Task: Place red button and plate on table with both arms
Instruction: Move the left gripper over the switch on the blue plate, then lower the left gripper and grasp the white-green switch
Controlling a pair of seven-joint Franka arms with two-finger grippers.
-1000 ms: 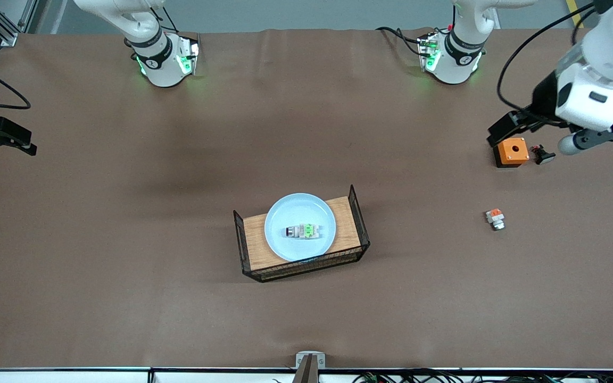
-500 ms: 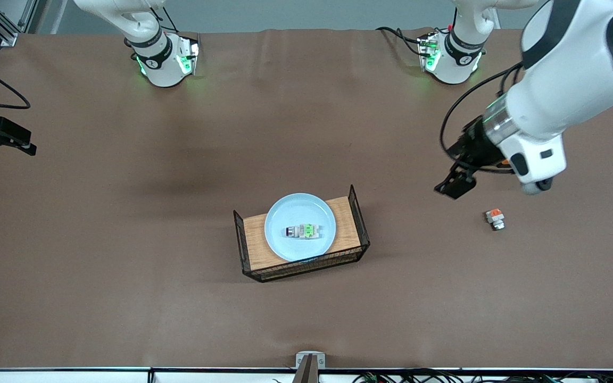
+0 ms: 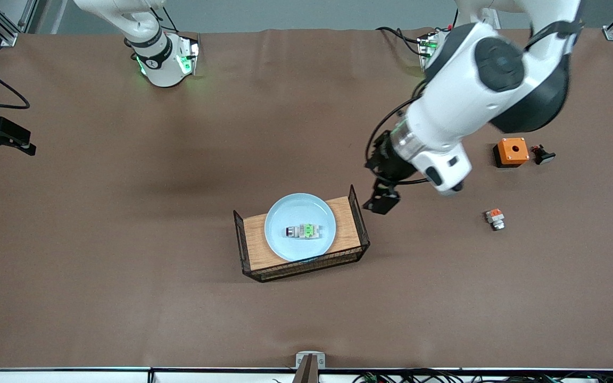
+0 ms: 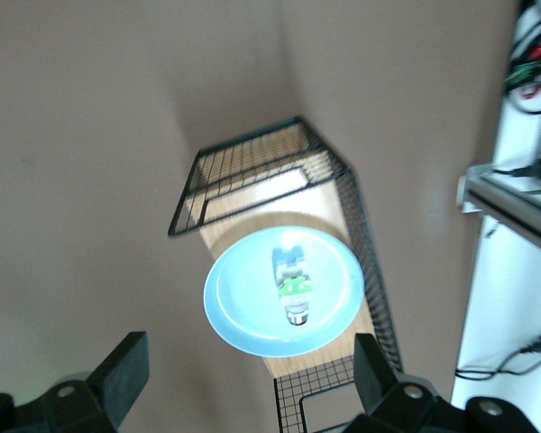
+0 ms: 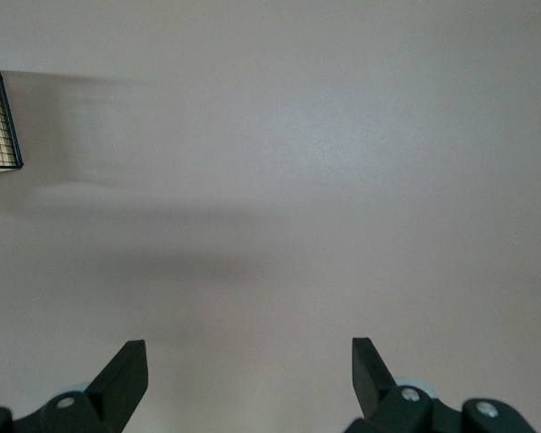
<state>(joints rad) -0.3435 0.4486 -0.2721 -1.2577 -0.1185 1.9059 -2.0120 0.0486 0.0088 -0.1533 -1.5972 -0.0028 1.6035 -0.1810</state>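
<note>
Left gripper (image 3: 382,202): I am holding it over the counter (image 3: 125,239) beside the tray (image 3: 357,213), jaws open.
Right gripper (image 3: 3,139): I am keeping it waiting, jaws open.
Red button (image 3: 305,231): lying on the counter.

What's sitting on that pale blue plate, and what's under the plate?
On the round pale blue plate lies the small grey-white switch piece with a green top. Under it is the wood-floored tray with black wire ends; the floor directly beneath the plate is covered.
</note>
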